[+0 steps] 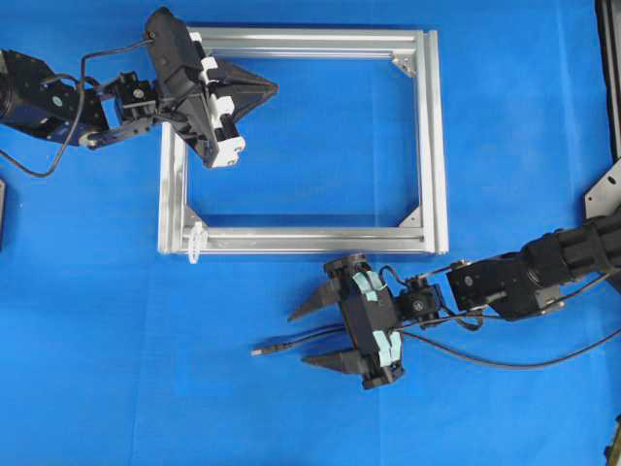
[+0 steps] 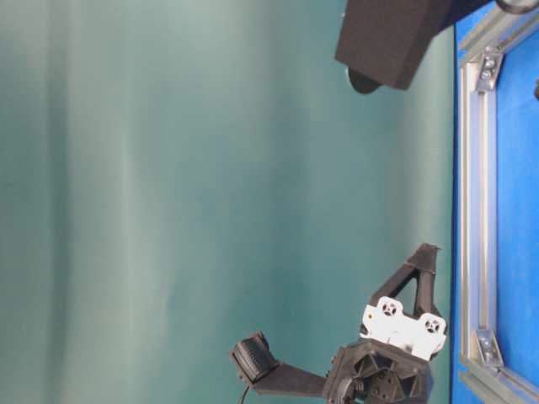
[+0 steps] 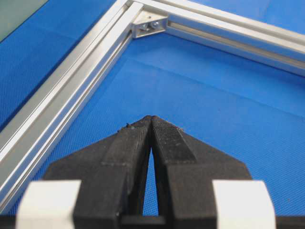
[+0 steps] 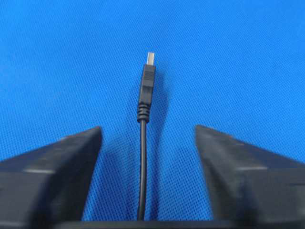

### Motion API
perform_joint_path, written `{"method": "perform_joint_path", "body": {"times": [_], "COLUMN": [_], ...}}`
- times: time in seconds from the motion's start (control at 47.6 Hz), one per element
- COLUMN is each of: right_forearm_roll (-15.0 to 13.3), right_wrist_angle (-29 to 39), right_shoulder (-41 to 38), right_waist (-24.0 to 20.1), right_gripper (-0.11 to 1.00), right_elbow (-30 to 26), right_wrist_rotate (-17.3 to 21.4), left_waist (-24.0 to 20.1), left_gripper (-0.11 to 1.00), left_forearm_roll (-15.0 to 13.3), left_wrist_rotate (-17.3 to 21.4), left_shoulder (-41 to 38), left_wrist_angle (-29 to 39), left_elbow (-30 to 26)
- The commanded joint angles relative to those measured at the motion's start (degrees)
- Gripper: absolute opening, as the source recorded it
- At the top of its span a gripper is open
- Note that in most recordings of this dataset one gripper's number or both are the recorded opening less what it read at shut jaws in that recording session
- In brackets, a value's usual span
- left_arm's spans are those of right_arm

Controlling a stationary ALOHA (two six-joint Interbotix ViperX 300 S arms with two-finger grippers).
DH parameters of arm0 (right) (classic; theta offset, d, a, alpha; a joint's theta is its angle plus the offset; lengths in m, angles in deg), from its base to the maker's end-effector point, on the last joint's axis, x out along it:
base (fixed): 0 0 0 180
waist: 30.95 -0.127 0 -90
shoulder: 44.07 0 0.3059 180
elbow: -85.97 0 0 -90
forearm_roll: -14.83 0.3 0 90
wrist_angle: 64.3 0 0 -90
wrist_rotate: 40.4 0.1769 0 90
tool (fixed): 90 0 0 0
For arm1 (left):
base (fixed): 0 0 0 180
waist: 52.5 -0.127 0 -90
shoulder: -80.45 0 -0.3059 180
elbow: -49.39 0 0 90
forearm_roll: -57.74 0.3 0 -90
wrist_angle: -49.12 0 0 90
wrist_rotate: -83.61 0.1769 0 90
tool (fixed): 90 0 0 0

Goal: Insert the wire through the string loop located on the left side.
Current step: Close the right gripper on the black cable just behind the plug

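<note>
Though the table-level view is turned on its side, little of the task shows there: a dark block cut off by the top edge, part of the aluminium frame [image 2: 476,210] at the right, and an arm's wrist assembly at the bottom, cropped.

Left to right, overhead. Left gripper [image 1: 272,87] hangs over the frame's upper-left part, tips pointing right, above the blue mat [image 1: 97,340] inside the frame [image 1: 432,146]. Its jaws are pressed together with nothing between them; the left wrist view confirms this, tips meeting at a point [image 3: 151,119], only mat beneath. The arm's body hides the frame's upper-left corner from above.

String loop [image 1: 196,241]: small, whitish, at the frame's lower-left corner, hanging over the bottom rail's outer edge. Too small and pale to make out its opening or which way it faces. Not seen in either wrist view.

Wire [image 1: 291,342]: lies on the mat below the frame, plug end pointing left, silvery tip at its far left. Cable runs right, passes under the right gripper [image 1: 303,337] and is hidden there, then reappears trailing to the right edge.

Right gripper: jaws parted, one finger on each side of the wire, clear of it. Wrist view shows the cable [image 4: 142,167] centred between both fingers [image 4: 52,162], plug ahead of the tips, gaps on either side. Nothing grasped.

Plug tip lies right of and below the loop, well apart.
</note>
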Motion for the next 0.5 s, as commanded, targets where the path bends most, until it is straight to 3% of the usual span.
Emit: {"method": "perform_joint_path", "body": {"times": [0.0,0.105,0.21,0.483], "right_forearm_roll": [0.0,-0.1,-0.3,-0.3], "right_wrist_angle": [-0.1,-0.1,-0.1,1.0], "right_shoulder": [0.8,0.8,0.9,1.3], "right_waist": [-0.4,-0.1,0.0,0.0], "right_gripper": [0.53,0.22,0.02,0.0], "right_elbow": [-1.0,-1.0,-0.9,-0.9], "right_wrist_rotate": [-0.3,-0.4,-0.4,-0.4], "left_waist": [-0.1,-0.1,-0.1,-0.1], "left_gripper": [0.0,0.0,0.0,0.0], "left_forearm_roll": [0.2,0.2,0.2,0.2], "left_wrist_rotate": [-0.1,-0.1,-0.1,-0.1], "left_shoulder": [1.8,1.8,1.8,1.9], "left_wrist_angle": [-0.3,-0.3,-0.3,-0.3], "left_elbow": [-0.4,-0.4,-0.4,-0.4]}}
